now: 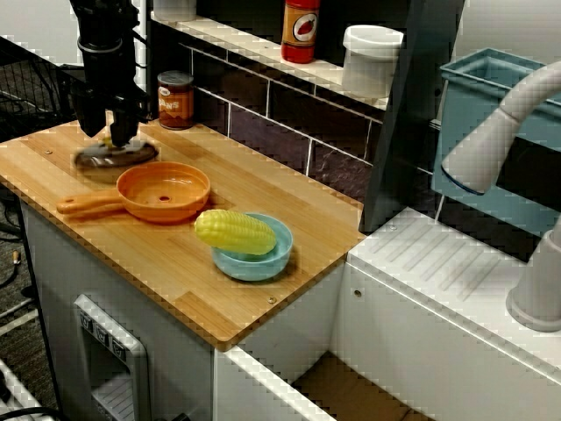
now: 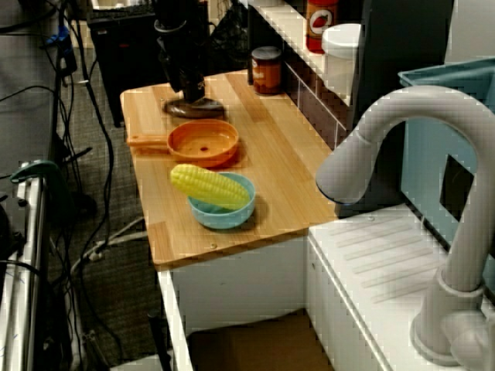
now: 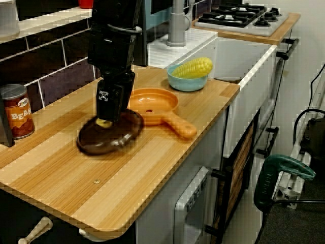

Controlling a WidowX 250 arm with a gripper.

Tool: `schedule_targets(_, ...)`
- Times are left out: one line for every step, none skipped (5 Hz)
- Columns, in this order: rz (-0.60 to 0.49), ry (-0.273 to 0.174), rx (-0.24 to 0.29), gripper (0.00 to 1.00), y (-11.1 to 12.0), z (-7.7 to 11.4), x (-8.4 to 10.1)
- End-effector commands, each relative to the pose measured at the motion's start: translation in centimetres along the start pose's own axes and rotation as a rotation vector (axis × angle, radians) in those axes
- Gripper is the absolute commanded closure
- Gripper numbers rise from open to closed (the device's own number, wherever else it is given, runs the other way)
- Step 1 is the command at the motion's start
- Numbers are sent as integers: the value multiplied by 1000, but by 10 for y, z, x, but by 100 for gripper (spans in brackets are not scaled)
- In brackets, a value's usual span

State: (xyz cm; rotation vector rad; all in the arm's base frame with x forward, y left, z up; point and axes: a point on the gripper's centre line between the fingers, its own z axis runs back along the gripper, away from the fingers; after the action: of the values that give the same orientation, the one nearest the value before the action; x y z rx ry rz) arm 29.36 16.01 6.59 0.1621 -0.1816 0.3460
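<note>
Place: a toy play kitchen, set up inside a lab or workshop room.
Fittings: a wooden bench (image 1: pixel 158 254), a tiled back wall (image 1: pixel 263 118), a white sink with a grey tap (image 2: pixel 387 131) and a gas hob (image 3: pixel 244 15) are ranged in one row; an oven door (image 3: pixel 197 201) is built in below.
Kitchenware: an orange pan (image 1: pixel 166 193), a corn cob (image 1: pixel 235 231) in a blue bowl (image 1: pixel 254 265), a bean can (image 3: pixel 18 112) and a sauce bottle (image 1: pixel 301 31) are set out.
Lab signs: loose cables (image 2: pixel 108 166) and a green power drill (image 3: pixel 282 170) are seen beside the unit; a black robot hand (image 3: pixel 107 116) is closed on a dark lid (image 3: pixel 109 136).
</note>
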Motion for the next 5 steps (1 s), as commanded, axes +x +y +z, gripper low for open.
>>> schedule_targets(-5,-28,8,0,4,13,4)
schedule_targets(-1,-30,2,0,5,16,5)
schedule_targets(-7,-36,-8,0,3,22,5)
schedule_targets(-26,-36,-23,0,-6,29,7)
schedule_targets(-46,-43,-41,0,-15,38,6)
